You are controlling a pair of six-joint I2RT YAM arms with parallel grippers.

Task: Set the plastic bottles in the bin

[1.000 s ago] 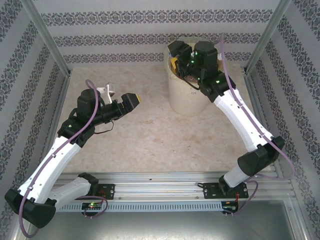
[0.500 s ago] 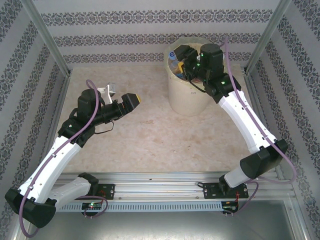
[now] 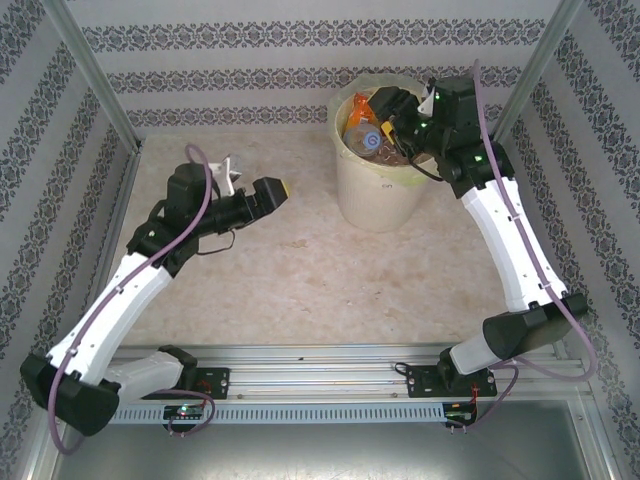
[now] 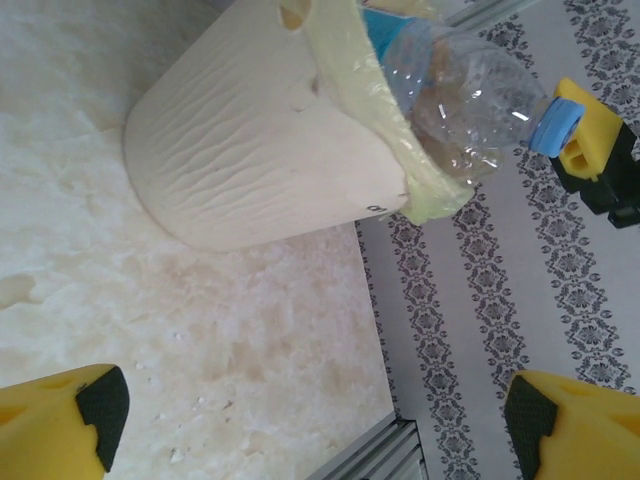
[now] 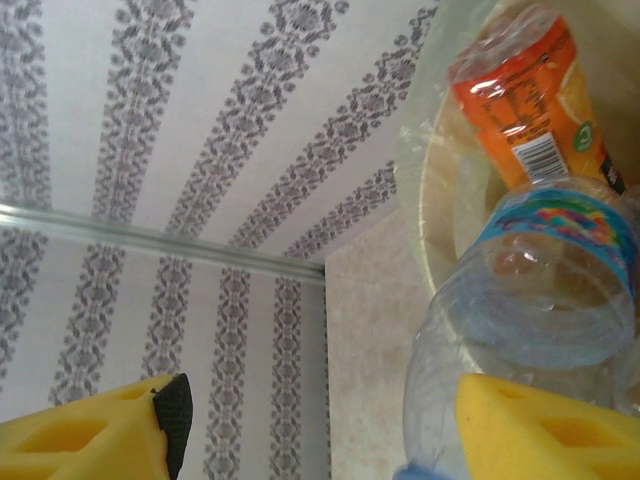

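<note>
1. Nearest you, the left arm reached out over the counter [image 3: 300, 270] with its elbow bent. The left hand [image 3: 270, 192] pointed right toward the bin, its fingers spread wide with nothing between them.
2. Farther back and right of centre, the bin [image 3: 375, 195] stood on the counter by the far wall, piled to the rim with plastic bottles [image 3: 372, 135]. An orange packet [image 5: 525, 100] lay toward the far side and a blue-capped bottle [image 4: 460, 95] lay on top.
3. The neck of that blue-capped bottle stuck out past the rim, so I judged it poorly settled.
4. The right arm stretched far, wrist bent back left over the rim. The right hand [image 3: 390, 108] sat just beside the cap, perhaps touching it; I could not tell. Its fingers were wide apart and gripped nothing.
5. The step looked like the release. You should have drawn that hand up and away without snagging the cap, or nudged the bottle inward so it could not roll out.
</note>
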